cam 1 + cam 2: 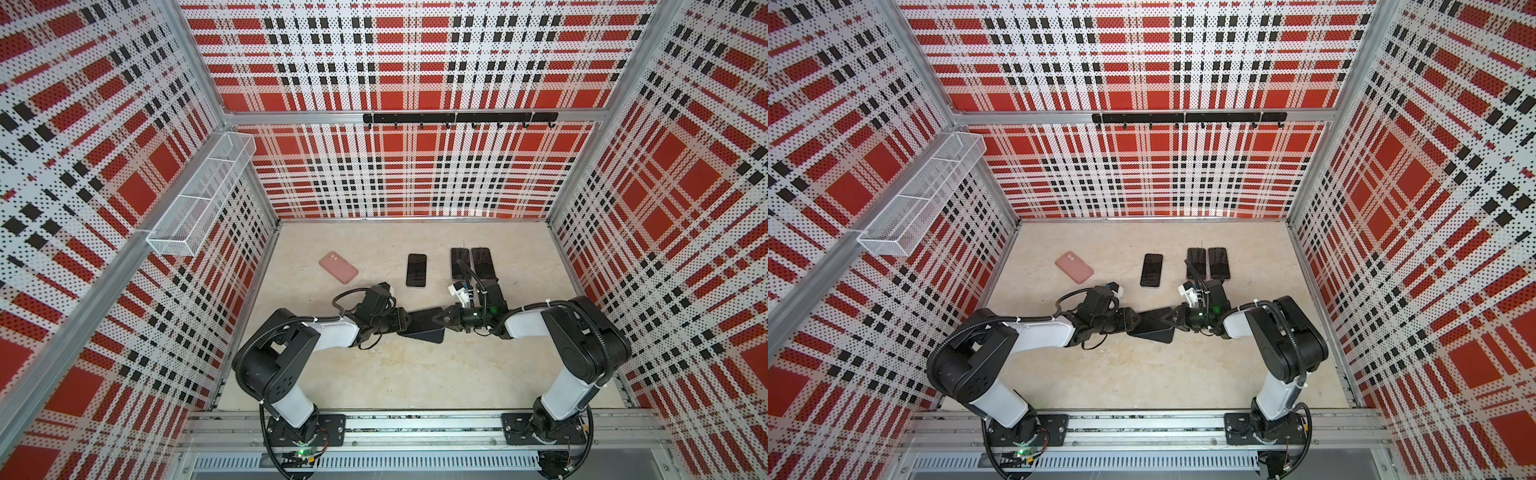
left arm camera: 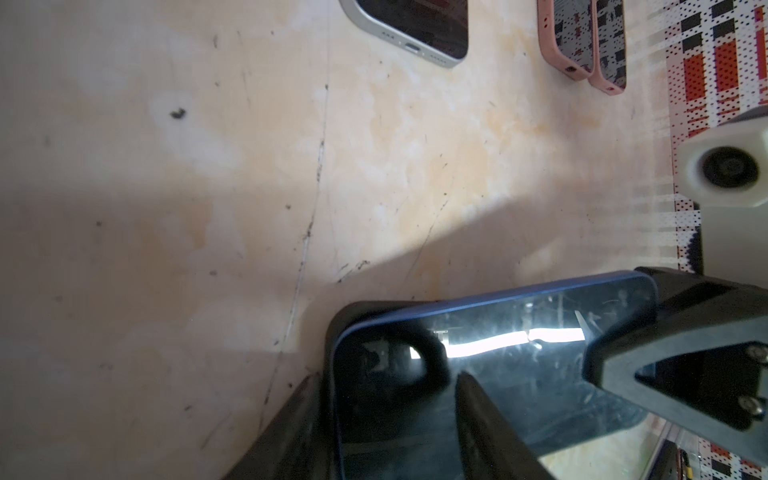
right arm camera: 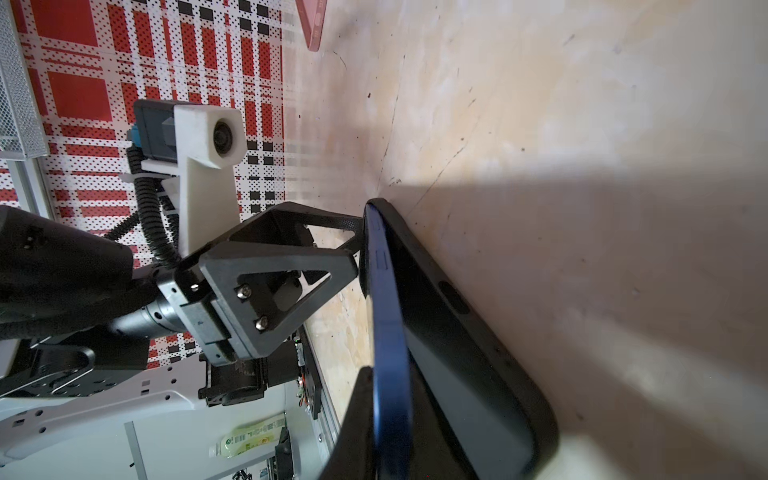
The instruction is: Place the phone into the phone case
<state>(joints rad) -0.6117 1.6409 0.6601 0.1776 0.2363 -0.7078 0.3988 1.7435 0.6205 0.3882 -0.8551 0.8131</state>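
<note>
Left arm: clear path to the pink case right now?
Probably yes. The pink case lies alone on bare table just beyond the left gripper, nothing between. That gripper straddles the blue phone's end, so it must back off first.

table [image 1: 374, 374] front centre: phone [image 1: 424, 319] tilted in case [image 3: 490, 374], left end seated, right end raised | rear left: second case [image 1: 338, 267] | rear centre: bare phone [image 1: 416, 270], straight behind phone | rear right: cased phone [image 1: 460, 264], twin [image 1: 483, 263] just right of it | left wall: basket [image 1: 199, 195], high above table | back wall: hook rail [image 1: 459, 118], above the row
</note>
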